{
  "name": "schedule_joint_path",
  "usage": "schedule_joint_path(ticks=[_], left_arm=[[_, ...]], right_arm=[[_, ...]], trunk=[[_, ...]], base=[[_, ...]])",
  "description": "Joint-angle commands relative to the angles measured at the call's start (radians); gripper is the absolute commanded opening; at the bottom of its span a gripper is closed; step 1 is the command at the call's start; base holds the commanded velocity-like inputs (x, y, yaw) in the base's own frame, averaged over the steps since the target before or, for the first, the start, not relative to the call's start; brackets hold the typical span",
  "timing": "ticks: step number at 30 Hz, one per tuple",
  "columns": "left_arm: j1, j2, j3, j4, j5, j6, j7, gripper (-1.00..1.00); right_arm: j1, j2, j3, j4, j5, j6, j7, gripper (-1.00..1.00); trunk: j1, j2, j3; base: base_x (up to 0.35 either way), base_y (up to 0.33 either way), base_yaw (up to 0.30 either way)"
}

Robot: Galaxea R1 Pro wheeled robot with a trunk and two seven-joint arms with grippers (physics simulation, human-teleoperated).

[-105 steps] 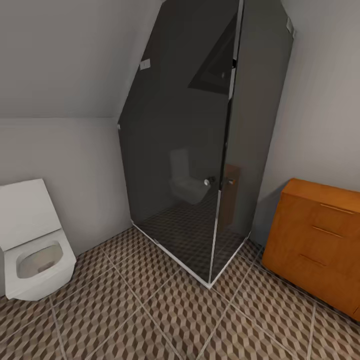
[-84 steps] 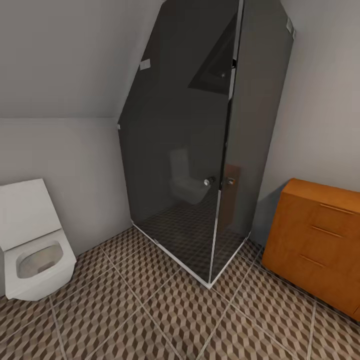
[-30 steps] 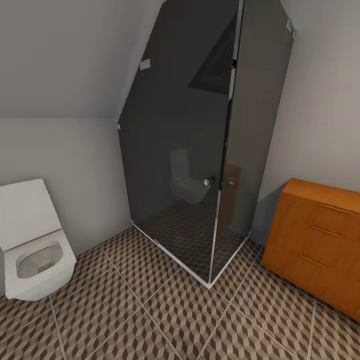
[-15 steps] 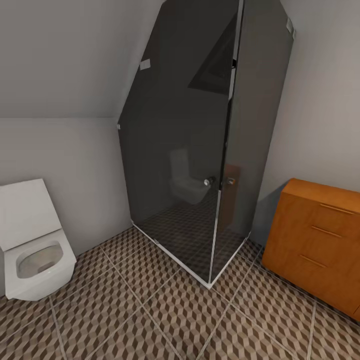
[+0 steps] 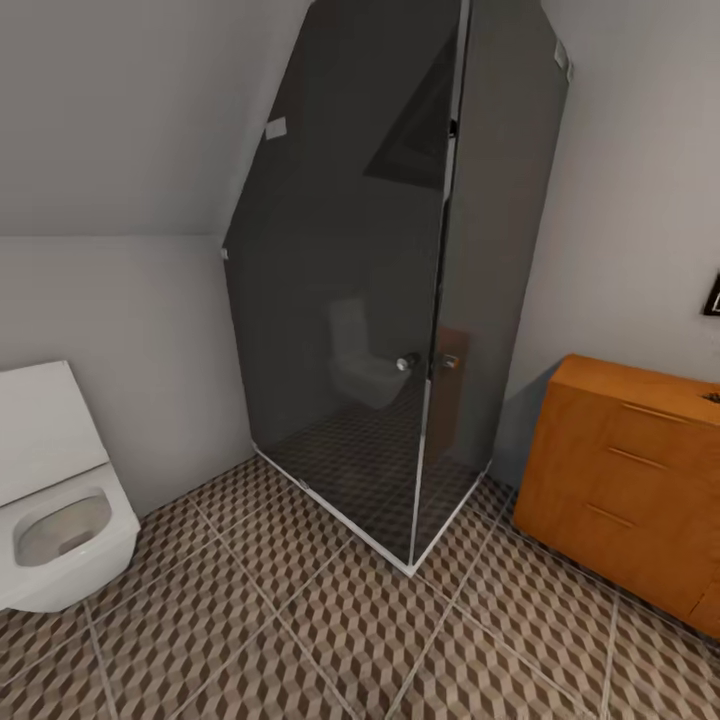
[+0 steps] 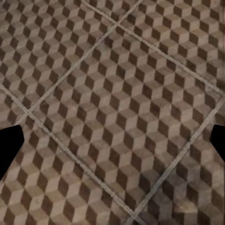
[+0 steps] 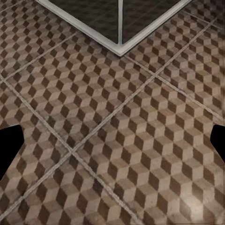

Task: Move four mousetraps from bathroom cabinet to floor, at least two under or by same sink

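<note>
Head view: looks down on the floor (image 5: 330, 630), cube-patterned tiles running wall to wall. Could mislead later, since small brown boards set on that busy brown print would be hard to pick out and easy to roll over.

Next, the shower (image 5: 380, 300), dark glass, its white-edged corner jutting toward the base. Risks a clipped pane if turned toward the right too tightly; right wrist view puts that same corner (image 7: 121, 47) near.

Then the cabinet (image 5: 620, 490), orange-brown, against the right-hand wall, just beside the shower, partly cut by the frame edge. Three bar handles (image 5: 650, 412) on its front, drawers all shut. Likely holds the mousetraps on top, so calls for no drawer pulling. Could jam or slip if approached at this slant instead of squarely.

Toilet (image 5: 50, 500) at the far left, well apart from the cabinet, lid up. Little danger there unless backed into.

Left gripper (image 6: 112, 140) over bare tile, jaws spread wide, holding nothing. Right gripper (image 7: 112, 140) likewise, jaws apart and empty. Hanging low, so could scrape the cabinet front if not raised before closing in.

Cannot tell where the sink stands; risks traps laid in the wrong spot.
</note>
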Motion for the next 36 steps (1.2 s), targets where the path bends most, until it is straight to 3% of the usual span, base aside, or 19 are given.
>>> schedule_joint_path(ticks=[1,36], left_arm=[[0.000,0.000,0.001,0.000,0.000,-0.002,-0.001,1.00],[0.000,-0.001,-0.001,0.006,0.001,-0.002,-0.001,1.00]], right_arm=[[0.000,0.000,-0.001,0.000,0.003,-0.002,0.000,1.00],[0.000,-0.001,-0.002,-0.001,0.003,-0.004,-0.002,1.00]], trunk=[[0.000,0.000,-0.001],[0.000,0.000,0.014]], base=[[0.000,0.000,-0.262],[0.000,0.000,-0.290]])
